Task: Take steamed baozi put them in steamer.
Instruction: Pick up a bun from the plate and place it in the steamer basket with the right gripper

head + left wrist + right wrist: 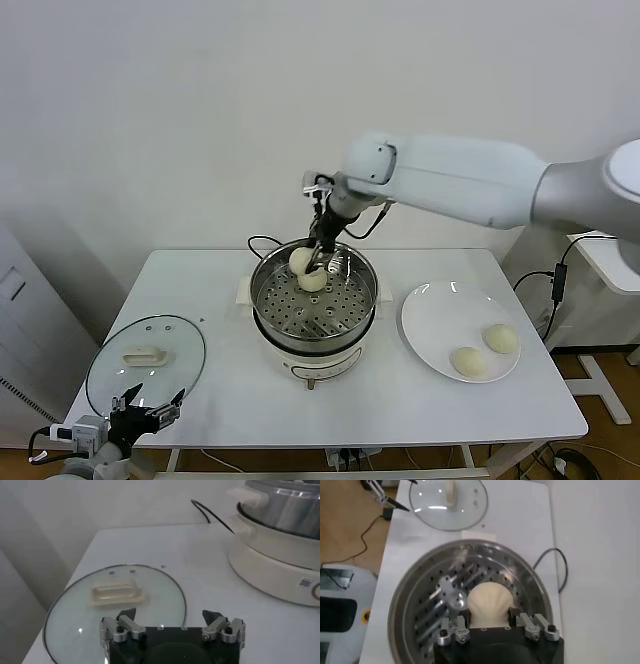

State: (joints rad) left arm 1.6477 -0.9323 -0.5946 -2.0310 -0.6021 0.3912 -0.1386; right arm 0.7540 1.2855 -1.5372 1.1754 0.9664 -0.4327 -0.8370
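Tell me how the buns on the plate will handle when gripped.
The buns look soft and rounded, so a hard squeeze would probably dent them. Smooth skin may slip. On the flat plate they might roll if nudged.

Baozi (312, 281) are all pale cream. The steamer (313, 322) is shiny steel up top, its tray dotted with holes, on a cream-white base with a black cord (262, 241). White plate (432, 340), white table (400, 400), clear glass lid (145, 362) with a cream handle.
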